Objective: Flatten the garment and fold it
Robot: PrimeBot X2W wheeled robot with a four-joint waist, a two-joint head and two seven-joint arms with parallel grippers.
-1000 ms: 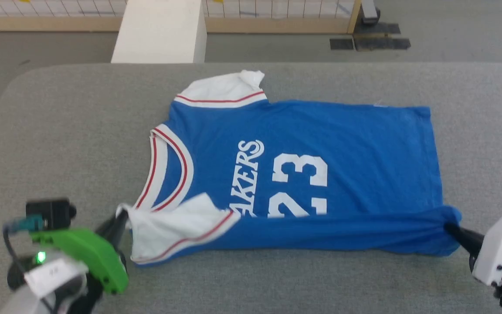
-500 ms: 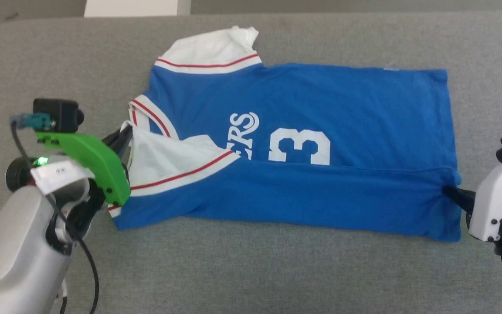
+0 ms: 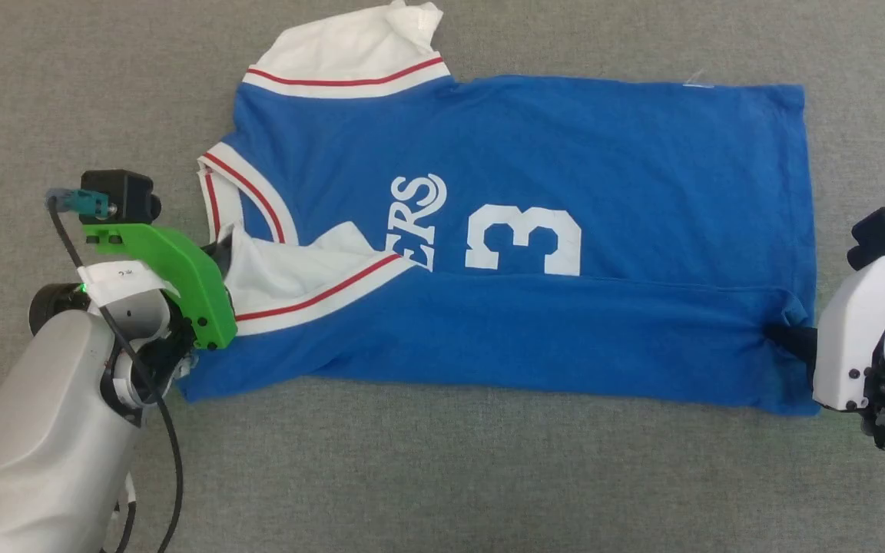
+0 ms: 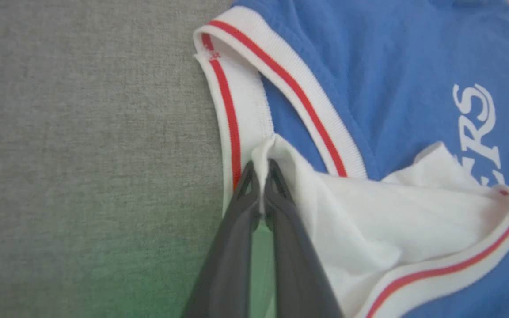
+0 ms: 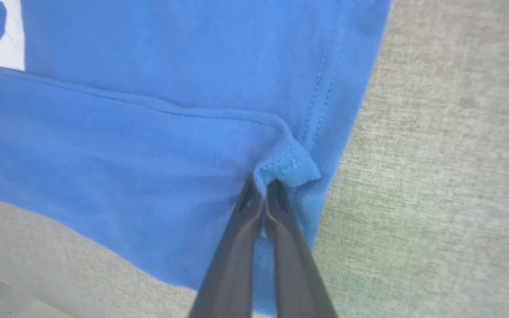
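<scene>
The royal-blue jersey (image 3: 565,153) lies spread on a grey fabric-covered surface (image 3: 104,77). Its long axis runs left to right, with the neckline (image 3: 246,192) pointing left and the hem (image 3: 805,192) at the right. It fills the middle of the surface between the two arms.

The neckline is a white band with red stripes. The far sleeve (image 3: 350,46) is white with a red stripe and lies slightly rumpled at the far left corner.

The near side of the body is folded over toward the far side as a long blue band (image 3: 527,330) that runs the length of the shirt. The edge of this band cuts across the white lettering (image 3: 412,219), leaving "ERS" readable, and it meets the bottom of the white number 3 (image 3: 523,238). The near sleeve (image 3: 296,276) lies turned over on top, creased, with its red-striped trim slanting toward the lettering.

The left gripper (image 4: 261,170), under a green bracket (image 3: 181,276), has its dark fingers pressed together on a pinch of the near sleeve's white cloth, just beside the neckline trim. The right gripper (image 5: 264,185) is clamped on a small bunched corner of the hem at the right end of the folded band.
</scene>
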